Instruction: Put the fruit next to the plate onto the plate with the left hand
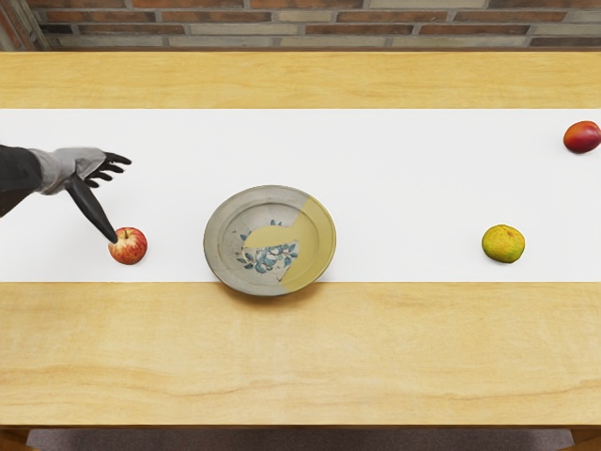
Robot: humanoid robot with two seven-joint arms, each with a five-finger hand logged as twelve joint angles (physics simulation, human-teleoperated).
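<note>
Toward the table's left end, the red apple (128,245) sits on the white runner (394,169), near the plate (214,235) but apart from it. The left hand (84,174) hangs just above and left of it, fingers spread and gripping nothing, with one dark digit reaching down to the apple's upper left side. Pressing with that lone digit could likely roll the round fruit toward the table's front edge before a grasp closes. A yellow-green fruit (503,243) and a red fruit (582,137) lie well apart, toward the right end.
</note>
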